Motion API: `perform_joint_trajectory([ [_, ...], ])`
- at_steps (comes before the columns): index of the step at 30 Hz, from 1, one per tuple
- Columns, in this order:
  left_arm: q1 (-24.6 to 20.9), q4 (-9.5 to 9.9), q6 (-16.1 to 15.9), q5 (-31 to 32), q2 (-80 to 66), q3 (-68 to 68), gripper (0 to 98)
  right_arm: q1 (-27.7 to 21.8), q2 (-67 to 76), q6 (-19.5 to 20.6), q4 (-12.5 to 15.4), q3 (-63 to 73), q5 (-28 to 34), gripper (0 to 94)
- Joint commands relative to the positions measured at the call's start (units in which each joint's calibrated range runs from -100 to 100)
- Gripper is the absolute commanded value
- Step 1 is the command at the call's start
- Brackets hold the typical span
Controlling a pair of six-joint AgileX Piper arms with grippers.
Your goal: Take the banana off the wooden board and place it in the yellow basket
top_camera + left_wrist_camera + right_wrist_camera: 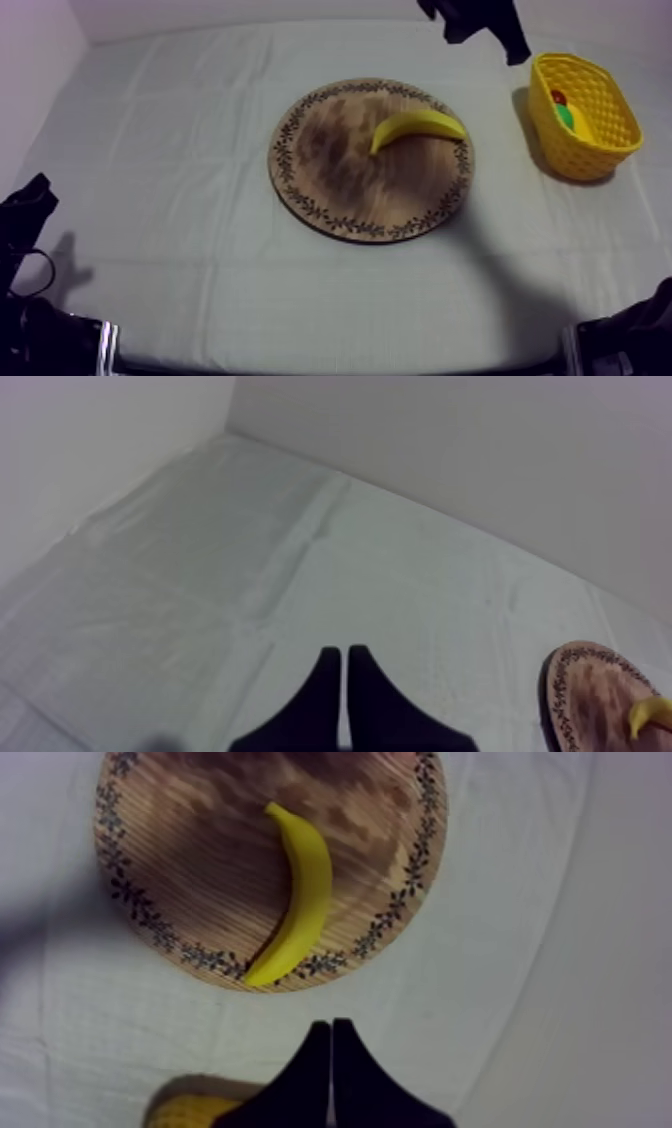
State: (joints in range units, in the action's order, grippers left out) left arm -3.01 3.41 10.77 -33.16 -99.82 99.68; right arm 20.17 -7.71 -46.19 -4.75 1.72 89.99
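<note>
The right tool (pixel 331 1027) is seen with its two black fingers pressed together into a narrow wedge, and nothing is held between them. It is poised above the surface (pixel 500 1002), just outside the patterned rim of the round wooden board (pixel 170 872), and the yellow basket (pixel 190 1110) is glimpsed close beside its fingers. The left tool (pixel 343 654) is likewise closed on nothing and is kept low over bare cloth, well apart from the board.

The banana (pixel 295 892) is found lying flat on the board, curved, one end near the rim on the side facing the right tool and the other toward the board's middle. It is touched by neither tool.

In the top view the basket stands to the right of the board, apart from it. A small red fruit (pixel 558 97) and a green and yellow piece (pixel 572 120) of unclear kind are already held in it.

The task is judged barely begun: no grasp is made, and the lift, the carry and the release into the basket are all left.
</note>
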Motion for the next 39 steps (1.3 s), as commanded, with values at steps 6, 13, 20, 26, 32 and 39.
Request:
perform_joint_trajectory([
  [6, 0.01, -0.01, 0.0, 0.01, 0.0, -0.01, 0.1, 0.44, -0.1, -0.02, -0.3, -0.72, -0.94, 25.5],
  [13, 0.01, -0.01, 0.0, 0.01, 0.0, -0.01, 0.1, 0.19, -0.46, -0.39, -1.54, -1.14, -0.74, 65.4],
  [20, 0.01, -0.01, 0.0, 0.01, 0.0, -0.01, 0.1, 0.15, -0.86, -0.34, -2.04, -1.83, -0.98, 83.5],
  [26, 0.01, -0.01, 0.0, 0.01, 0.0, -0.01, 0.1, 0.99, -2.26, 1.17, -2.08, -2.7, -2.0, 87.2],
  [32, 0.01, -0.01, 0.0, 0.01, 0.0, -0.01, 0.1, 1.71, -6.3, 2.07, -2.3, -3.88, -3.95, 87.6],
  [39, 0.01, -0.01, 0.0, 0.01, 0.0, -0.01, 0.1, 2.37, -13.13, 2.73, -2.63, -3.81, -7.68, 87.5],
])
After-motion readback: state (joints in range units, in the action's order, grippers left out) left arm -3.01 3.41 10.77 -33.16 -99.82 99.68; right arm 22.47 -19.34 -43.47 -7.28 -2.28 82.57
